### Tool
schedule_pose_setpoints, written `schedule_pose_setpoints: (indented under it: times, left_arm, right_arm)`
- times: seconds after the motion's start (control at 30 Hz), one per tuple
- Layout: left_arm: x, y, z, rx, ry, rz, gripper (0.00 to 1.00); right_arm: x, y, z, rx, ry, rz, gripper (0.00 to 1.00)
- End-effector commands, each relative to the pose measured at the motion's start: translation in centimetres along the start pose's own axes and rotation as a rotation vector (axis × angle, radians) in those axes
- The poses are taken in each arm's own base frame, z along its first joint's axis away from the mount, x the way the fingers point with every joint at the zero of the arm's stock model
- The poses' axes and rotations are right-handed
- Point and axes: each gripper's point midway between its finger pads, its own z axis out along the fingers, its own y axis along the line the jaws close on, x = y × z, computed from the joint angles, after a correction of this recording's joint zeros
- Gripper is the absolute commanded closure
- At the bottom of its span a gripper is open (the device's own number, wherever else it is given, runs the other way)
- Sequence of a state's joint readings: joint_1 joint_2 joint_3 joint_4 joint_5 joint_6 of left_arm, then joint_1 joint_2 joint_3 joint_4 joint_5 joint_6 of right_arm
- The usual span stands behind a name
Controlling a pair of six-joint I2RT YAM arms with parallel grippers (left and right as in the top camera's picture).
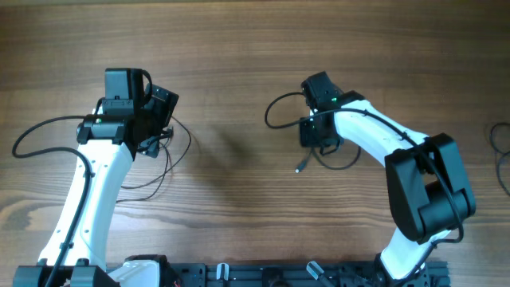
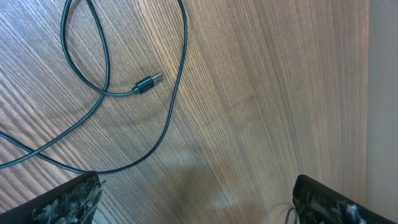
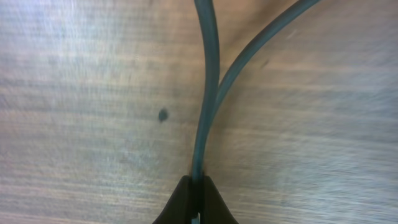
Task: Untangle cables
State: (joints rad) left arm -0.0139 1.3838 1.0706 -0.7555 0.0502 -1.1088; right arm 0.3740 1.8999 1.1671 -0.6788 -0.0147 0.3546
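Note:
A thin black cable (image 2: 177, 87) loops over the wooden table below my left gripper (image 2: 196, 208), and its small plug (image 2: 148, 83) lies free. That gripper is open, its fingers (image 2: 65, 202) wide apart with only bare wood between them. In the overhead view the left gripper (image 1: 158, 123) hovers over this cable (image 1: 179, 155). My right gripper (image 3: 198, 190) is shut on another cable (image 3: 208, 74), which runs up from the fingertips beside a second strand (image 3: 261, 43). From above, the right gripper (image 1: 317, 134) sits on a cable loop (image 1: 275, 112) with a plug (image 1: 300, 168) lying below.
Another black cable (image 1: 500, 151) lies at the table's far right edge. The thicker black wiring of the left arm (image 1: 36, 131) arcs out at the left. The arm bases stand along the front edge (image 1: 239, 275).

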Motion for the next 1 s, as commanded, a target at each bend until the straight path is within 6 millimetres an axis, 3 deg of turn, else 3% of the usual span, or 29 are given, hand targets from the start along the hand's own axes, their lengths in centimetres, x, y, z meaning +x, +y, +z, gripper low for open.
schedule_pose_setpoints:
  times: [0.0,0.13,0.2,0.4,0.53,0.7,0.77,0.97]
  left_arm:
    - [0.1,0.3,0.4,-0.015,0.004,0.002,0.0]
    - [0.1,0.3,0.4,-0.015,0.004,0.002,0.0]
    - [0.1,0.3,0.4,-0.015,0.004,0.002,0.0]
    - [0.1,0.3,0.4,-0.015,0.004,0.002,0.0]
    - [0.1,0.3,0.4,-0.015,0.004,0.002,0.0]
    - [0.1,0.3,0.4,-0.015,0.004,0.002,0.0]
    - [0.1,0.3,0.4,-0.015,0.004,0.002,0.0]
    - [0.1,0.3,0.4,-0.015,0.004,0.002,0.0]
  right_arm:
    - [-7.3,-2.8,-5.4,0.113,-0.25,0.077,0.96]
    - [-12.7,-8.0,-10.4,0.245,-0.456,0.173,0.96]
    - [-14.8,-10.6,-11.4,0.27,-0.526,0.157,0.96]
    - [-18.3,-22.5,-13.8,0.387,-0.697,0.326,0.95]
    - [-19.5,-29.9,-14.9,0.427,-0.798,0.358,0.95]
    - [-18.4,-38.1,-12.7,0.531,-0.823,0.453,0.95]
    - [-17.8,-40.2,-11.5,0.57,-0.826,0.515,0.95]
    - [-17.3,-43.2,-7.9,0.599,-0.836,0.55,0.96]
